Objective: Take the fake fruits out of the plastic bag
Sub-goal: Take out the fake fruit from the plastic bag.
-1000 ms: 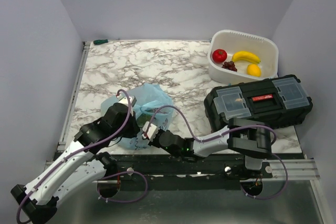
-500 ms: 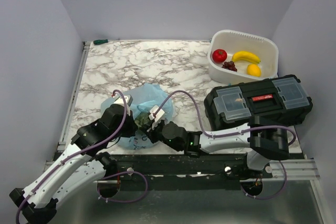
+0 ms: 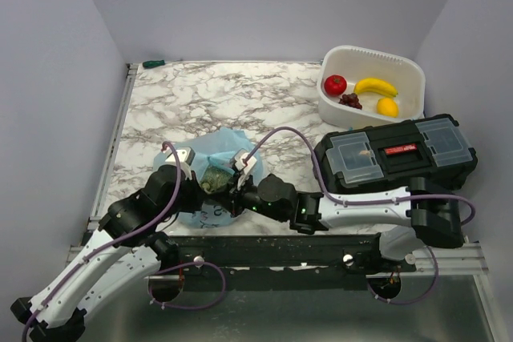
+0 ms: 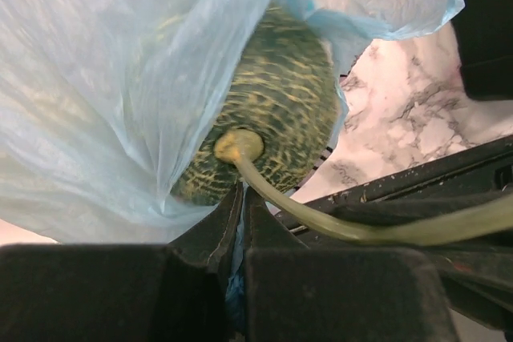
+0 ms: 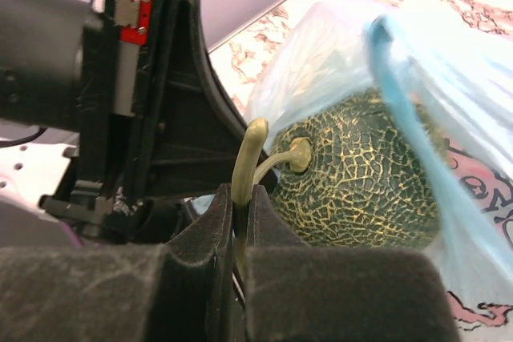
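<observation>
Melon (image 5: 361,174) sat partly inside the blue bag (image 4: 96,78) at the near edge. Left gripper (image 4: 242,202) pinched the bag, right gripper (image 5: 238,198) pinched the stem (image 5: 255,138). A slow, straight pull on the stem seemed best. Other fruits (image 3: 375,86) lay in the far tub (image 3: 373,51)

The thin translucent plastic bag (image 3: 228,144) was light blue with pink print. The round melon (image 5: 361,190) was dark green with a pale yellow net pattern and an olive stem (image 4: 238,146). The marble table (image 3: 208,94) was white with grey veins.
</observation>
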`<action>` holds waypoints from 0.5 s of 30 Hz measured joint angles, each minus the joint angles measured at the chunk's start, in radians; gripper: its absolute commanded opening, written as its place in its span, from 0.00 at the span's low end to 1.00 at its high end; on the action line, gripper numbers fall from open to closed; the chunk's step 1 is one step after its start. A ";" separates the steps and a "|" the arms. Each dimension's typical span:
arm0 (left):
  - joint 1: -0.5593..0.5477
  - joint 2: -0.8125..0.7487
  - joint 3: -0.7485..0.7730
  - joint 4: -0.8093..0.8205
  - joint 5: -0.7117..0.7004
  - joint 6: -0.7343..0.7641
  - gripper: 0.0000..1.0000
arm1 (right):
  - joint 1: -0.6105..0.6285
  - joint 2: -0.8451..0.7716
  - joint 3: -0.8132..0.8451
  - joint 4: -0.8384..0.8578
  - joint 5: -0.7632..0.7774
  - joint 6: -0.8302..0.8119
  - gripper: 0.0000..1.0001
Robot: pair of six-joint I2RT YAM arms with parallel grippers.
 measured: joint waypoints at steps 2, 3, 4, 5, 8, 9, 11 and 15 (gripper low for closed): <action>-0.001 -0.011 0.000 0.008 -0.010 -0.009 0.00 | 0.000 -0.033 0.000 -0.033 -0.021 -0.005 0.01; -0.001 -0.014 0.000 0.013 -0.013 -0.013 0.00 | 0.001 -0.046 0.000 -0.045 -0.029 -0.011 0.01; -0.001 -0.015 0.000 0.017 -0.014 -0.017 0.00 | 0.001 -0.058 0.000 -0.058 -0.037 -0.016 0.01; -0.001 -0.015 0.000 0.019 -0.016 -0.017 0.00 | 0.001 -0.068 0.000 -0.072 -0.044 -0.023 0.01; -0.001 -0.014 0.000 0.016 -0.026 -0.021 0.00 | 0.001 -0.102 0.000 -0.109 -0.056 -0.032 0.01; -0.001 -0.014 0.000 0.013 -0.032 -0.021 0.00 | 0.001 -0.117 0.000 -0.122 -0.061 -0.039 0.01; -0.001 -0.013 0.000 0.010 -0.042 -0.022 0.00 | 0.002 -0.151 0.000 -0.150 -0.068 -0.045 0.01; -0.001 -0.012 0.000 0.001 -0.062 -0.029 0.00 | 0.006 -0.211 0.000 -0.189 -0.073 -0.049 0.01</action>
